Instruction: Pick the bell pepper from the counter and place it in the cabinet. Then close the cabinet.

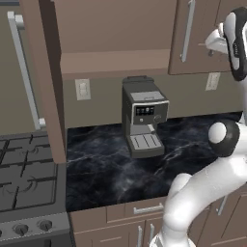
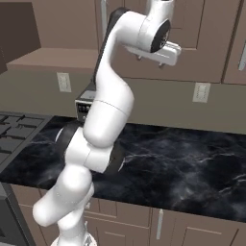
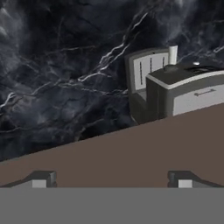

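Observation:
The bell pepper is out of view. My gripper [image 3: 111,179] is open, its two tips far apart with nothing between them. It is raised high in front of the brown wall cabinet [image 1: 116,62], up by the closed door panels [image 2: 150,61]. The hand view looks down past a brown cabinet board [image 3: 131,148] onto the black marbled counter [image 3: 65,65]. The cabinet's left door [image 1: 46,82] stands swung open, edge-on, and its shelf board [image 2: 53,58] is bare where it shows.
A grey coffee machine [image 1: 144,116] stands on the counter [image 1: 106,169] against the back wall, under the cabinet. The stove [image 1: 24,183] lies at the left. Brown drawers with silver handles [image 1: 147,209] run below the counter. A closed door with a bar handle [image 1: 188,29] hangs at right.

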Available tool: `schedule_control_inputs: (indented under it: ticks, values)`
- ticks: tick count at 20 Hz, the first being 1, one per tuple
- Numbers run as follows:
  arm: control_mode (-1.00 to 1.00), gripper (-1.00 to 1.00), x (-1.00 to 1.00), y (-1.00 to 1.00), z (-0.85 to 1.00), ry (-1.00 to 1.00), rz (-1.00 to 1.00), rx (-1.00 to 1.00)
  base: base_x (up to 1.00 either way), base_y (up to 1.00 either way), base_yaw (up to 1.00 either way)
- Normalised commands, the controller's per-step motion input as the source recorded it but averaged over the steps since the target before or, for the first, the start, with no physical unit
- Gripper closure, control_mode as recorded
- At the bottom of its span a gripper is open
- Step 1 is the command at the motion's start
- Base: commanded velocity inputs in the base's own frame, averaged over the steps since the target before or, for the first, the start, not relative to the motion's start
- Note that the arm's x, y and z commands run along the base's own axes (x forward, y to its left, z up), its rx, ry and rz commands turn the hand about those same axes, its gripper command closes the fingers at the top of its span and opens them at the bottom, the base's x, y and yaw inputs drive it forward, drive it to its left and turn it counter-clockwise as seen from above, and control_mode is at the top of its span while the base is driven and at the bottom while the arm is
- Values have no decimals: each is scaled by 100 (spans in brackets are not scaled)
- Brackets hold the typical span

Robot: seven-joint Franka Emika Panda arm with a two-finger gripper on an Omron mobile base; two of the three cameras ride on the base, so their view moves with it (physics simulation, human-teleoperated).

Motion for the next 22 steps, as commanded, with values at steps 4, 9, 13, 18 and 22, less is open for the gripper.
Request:
schedule_control_inputs:
  ticks: [4,9,13,18,22]
  values:
    - [-100,-100,100,15,-100,-81,-31,-42,0,0,0]
    - [-100,-100,44,1,-99,-89,-25,-53,0,0,0]
    - [-100,-100,-17,6,-100,-80,-11,-51,0,0,0]
    - [-100,-100,-75,36,-100,-58,-1,-41,0,0,0]
    - [-100,-100,-100,71,-100,-30,0,-33,0,0,0]
